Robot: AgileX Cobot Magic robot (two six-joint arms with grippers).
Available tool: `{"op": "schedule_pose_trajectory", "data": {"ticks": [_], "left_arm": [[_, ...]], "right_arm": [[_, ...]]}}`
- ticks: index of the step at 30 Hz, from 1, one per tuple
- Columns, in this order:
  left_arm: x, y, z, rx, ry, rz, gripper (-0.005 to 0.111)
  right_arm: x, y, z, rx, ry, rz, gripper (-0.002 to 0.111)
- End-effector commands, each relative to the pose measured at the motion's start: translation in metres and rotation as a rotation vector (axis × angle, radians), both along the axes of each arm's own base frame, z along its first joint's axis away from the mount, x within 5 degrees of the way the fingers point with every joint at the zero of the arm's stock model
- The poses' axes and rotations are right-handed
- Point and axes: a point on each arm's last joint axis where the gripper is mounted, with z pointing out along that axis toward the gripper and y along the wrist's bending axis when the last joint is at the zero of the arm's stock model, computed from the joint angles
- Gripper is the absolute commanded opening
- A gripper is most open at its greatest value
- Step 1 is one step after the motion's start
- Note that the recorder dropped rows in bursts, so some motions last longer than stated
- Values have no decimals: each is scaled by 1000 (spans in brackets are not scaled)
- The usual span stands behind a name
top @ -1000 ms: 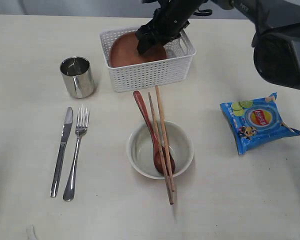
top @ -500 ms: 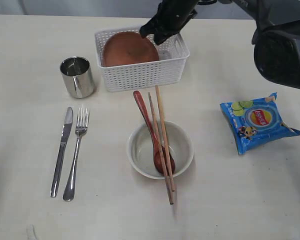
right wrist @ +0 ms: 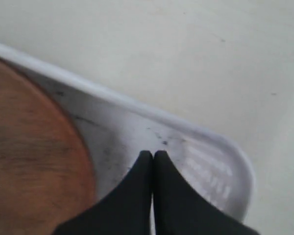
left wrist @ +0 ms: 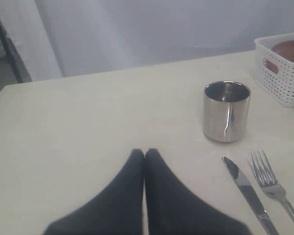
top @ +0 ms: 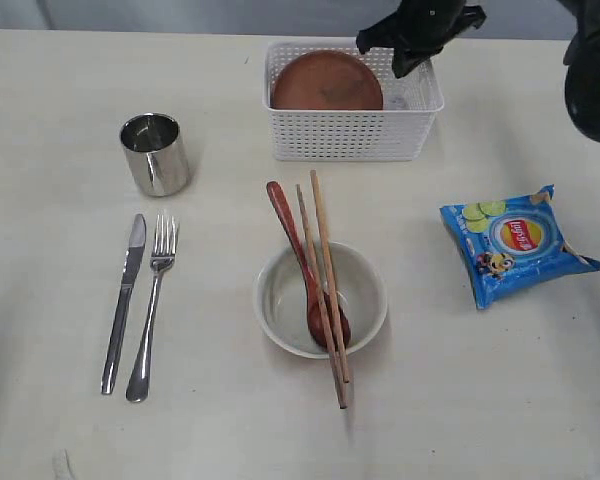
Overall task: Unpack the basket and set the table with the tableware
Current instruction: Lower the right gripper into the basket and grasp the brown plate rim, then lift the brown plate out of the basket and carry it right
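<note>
Cream table [top: 60,60]: cup [top: 155,153], knife [top: 125,300], fork [top: 152,305] at left, left gripper [left wrist: 144,152] pressed together, empty. Plate [top: 325,85] leans inside basket [top: 352,148]; rigid, probably light and slick, best pinched at its raised rim. Right gripper [right wrist: 153,155] closed empty over basket's corner.

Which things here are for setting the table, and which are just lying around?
For the job: basket, brown plate, cup, knife, fork, bowl, wooden spoon, chopsticks, table.
Just lying about: blue chip packet.
</note>
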Motion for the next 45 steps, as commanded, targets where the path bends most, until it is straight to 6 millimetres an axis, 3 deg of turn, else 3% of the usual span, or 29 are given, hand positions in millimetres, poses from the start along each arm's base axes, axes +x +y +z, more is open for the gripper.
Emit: {"op": "schedule_pose_trajectory", "data": {"ticks": [1,7,18,22,24,25,27,30,36,45], "left_arm": [[0,0,-1,-1,-3,2,0],[0,0,-1,-1,-3,2,0],[0,0,-1,-1,-3,2,0],[0,0,-1,-1,-3,2,0],[0,0,-1,-1,-3,2,0],[0,0,-1,-1,-3,2,0],[0,0,-1,-1,-3,2,0],[0,0,-1,-1,-3,2,0],[0,0,-1,-1,-3,2,0],[0,0,-1,-1,-3,2,0]], "right_arm": [[-5,4,16,242,36,111,10],[-4,5,17,266,33,111,64],[-2,3,1,180,46,104,65],[-5,15,-13,242,85,145,65],[-6,20,-21,239,96,156,63],[-6,23,-26,236,102,168,57],[-6,23,-32,234,112,167,39],[-6,22,-33,220,116,169,2],[-6,20,-14,200,73,173,-1],[-8,3,38,9,-61,114,-1]]}}
